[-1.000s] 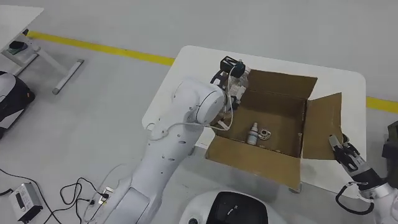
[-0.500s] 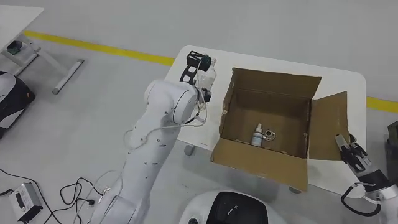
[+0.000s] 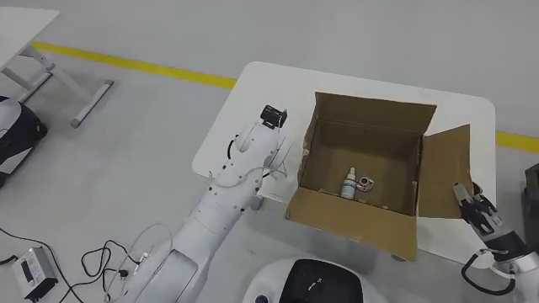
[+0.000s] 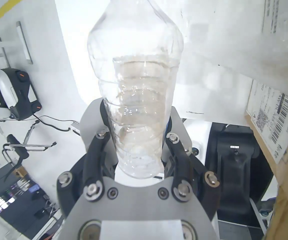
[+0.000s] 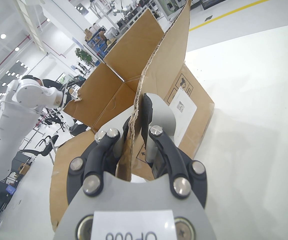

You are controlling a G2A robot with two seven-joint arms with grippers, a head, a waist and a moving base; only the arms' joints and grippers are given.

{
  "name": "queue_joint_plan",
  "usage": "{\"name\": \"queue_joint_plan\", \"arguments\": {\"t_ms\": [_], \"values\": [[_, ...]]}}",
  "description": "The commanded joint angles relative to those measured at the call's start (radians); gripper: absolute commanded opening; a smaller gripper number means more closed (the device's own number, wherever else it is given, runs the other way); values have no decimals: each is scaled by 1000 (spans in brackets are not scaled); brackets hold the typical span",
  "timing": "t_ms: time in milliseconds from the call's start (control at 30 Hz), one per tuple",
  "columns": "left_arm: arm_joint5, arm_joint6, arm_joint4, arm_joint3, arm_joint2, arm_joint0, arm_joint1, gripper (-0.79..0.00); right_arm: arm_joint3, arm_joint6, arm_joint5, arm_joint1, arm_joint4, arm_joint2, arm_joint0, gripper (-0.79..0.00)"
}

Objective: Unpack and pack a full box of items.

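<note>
My left gripper (image 4: 139,148) clamps the clear bottle (image 4: 136,76) low on its ribs, over the table (image 3: 253,101) beside the box (image 3: 370,114). Likely light, crushable, slick: ribs grip best. Right gripper (image 5: 137,117) pinches the flap (image 5: 169,51).

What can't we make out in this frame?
Left wrist view: clear bottle top cut off by the picture edge; cap unknown.
Top view: whether the clear bottle touches the table, left arm in the way.
Top view: small thing beside the white bottle in the box, too small to name.
Right wrist view: box contents, behind the flap.
</note>
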Motion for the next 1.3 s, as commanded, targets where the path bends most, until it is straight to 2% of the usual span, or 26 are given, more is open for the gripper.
{"name": "queue_joint_plan", "arguments": {"t_ms": [0,233,500,867,1267], "values": [[8,0,-12,66,25,-20,-8,-785,-1,-1,-2,0,0,2,-3,-785],[63,0,-58,252,95,-82,-40,-785,1,-7,-8,1,-2,6,-14,-785],[90,46,-103,418,83,-144,-55,-785,-1,-5,-10,2,-8,12,-20,-785],[66,200,-137,527,62,-166,-61,-785,-8,-1,-1,3,-5,17,-26,-785],[68,243,-141,568,34,-156,-56,-785,-15,7,3,4,-14,17,-28,-785]]}}
